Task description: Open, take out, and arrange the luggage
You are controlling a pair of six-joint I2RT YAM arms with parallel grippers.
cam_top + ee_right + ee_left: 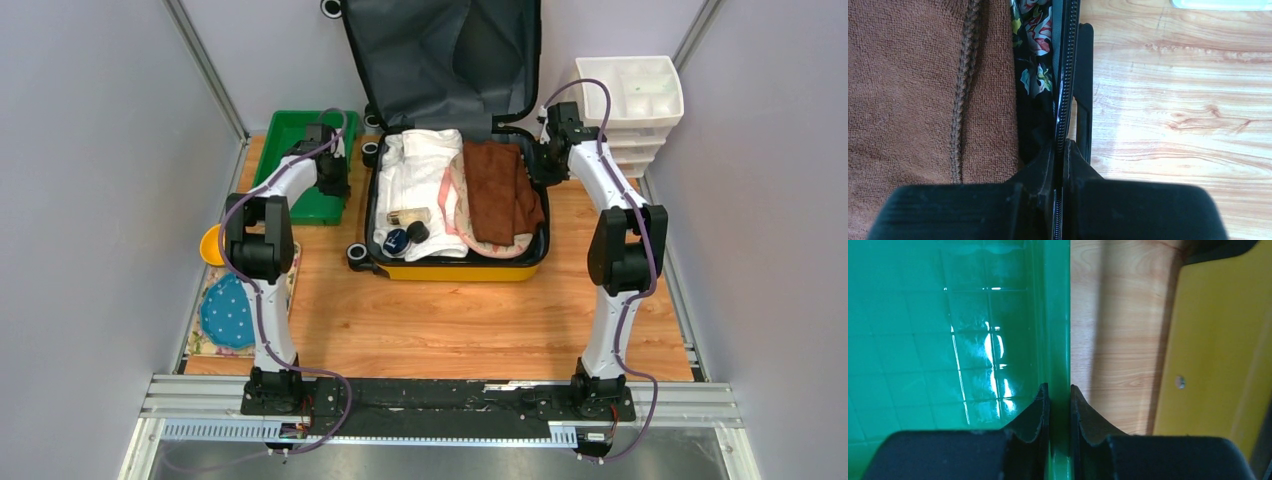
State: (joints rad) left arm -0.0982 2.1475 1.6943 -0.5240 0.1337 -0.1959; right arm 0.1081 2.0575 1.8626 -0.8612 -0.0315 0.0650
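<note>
Fingers (1037,415) of our left gripper (1058,387) pinch the green tray (948,315) rim; our right gripper (1060,145) fingers pinch the open yellow suitcase (470,271) zipper edge.

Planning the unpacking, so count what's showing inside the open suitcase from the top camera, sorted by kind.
Folded cloths: 3 (white cloth, brown towel, pink-edged cloth)
Small items: 3 (clear jar, blue round piece, black round piece)
Total in the suitcase: 6
</note>
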